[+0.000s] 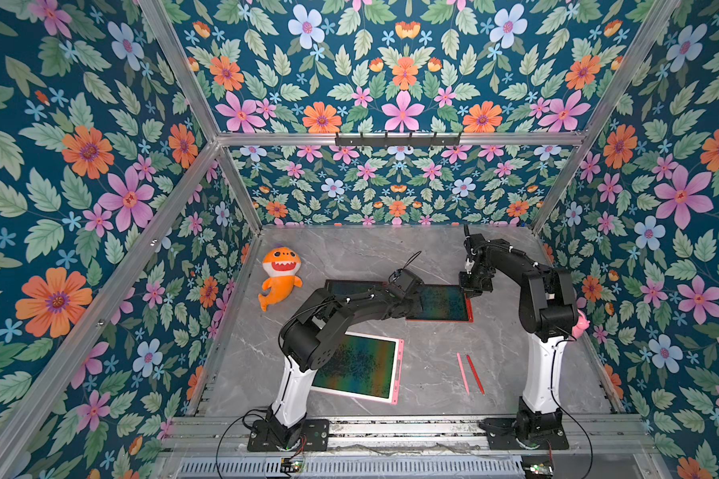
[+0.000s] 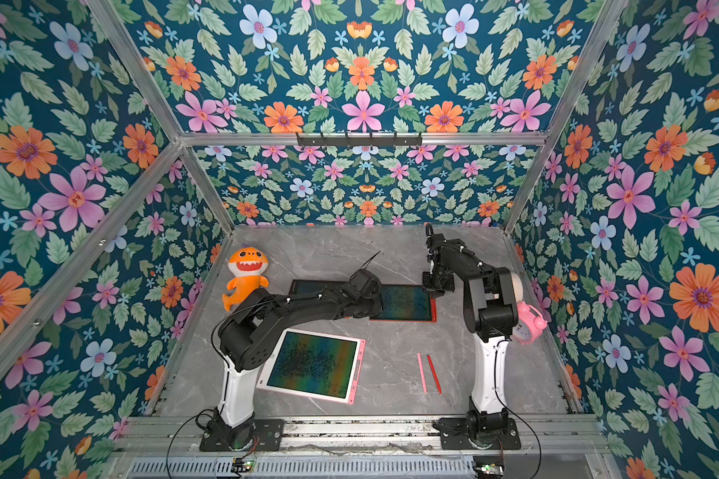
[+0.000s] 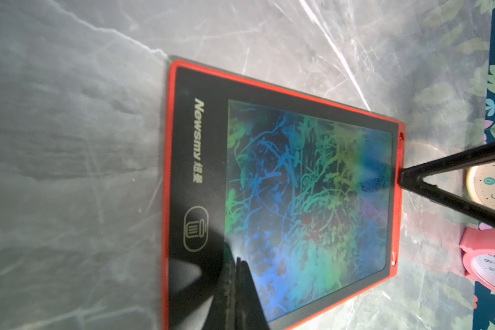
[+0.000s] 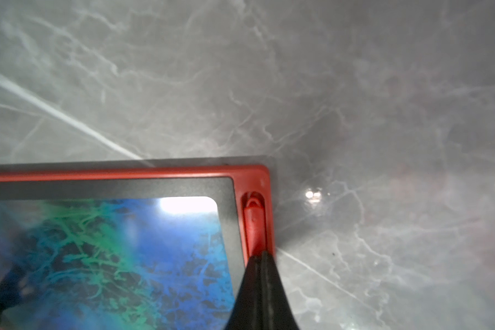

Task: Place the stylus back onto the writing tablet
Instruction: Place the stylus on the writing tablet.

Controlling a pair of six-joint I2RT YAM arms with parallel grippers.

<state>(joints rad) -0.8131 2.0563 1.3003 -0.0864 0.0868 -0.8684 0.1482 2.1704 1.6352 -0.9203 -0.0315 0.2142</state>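
Both jaws are shut and empty: your left gripper [image 3: 237, 261] rests on the red-framed writing tablet [image 3: 166, 171] at its black bezel [image 3: 187, 80], likely steadying it, while your right gripper [image 4: 259, 255] presses the slim red plastic stylus [image 4: 253, 223] into that tablet's edge slot [image 4: 251, 195].

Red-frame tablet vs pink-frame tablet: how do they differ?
Bezel: the red-frame tablet has black, the pink-frame tablet white.
Pose: the red-frame one lies square to the table, farther from the arm bases. The pink-frame one is skewed and nearer.
Grippers: the shut left gripper and right gripper are down at the red-frame one, none at the pink-frame one.
Shared: both flat, with rainbow-scribbled screens.
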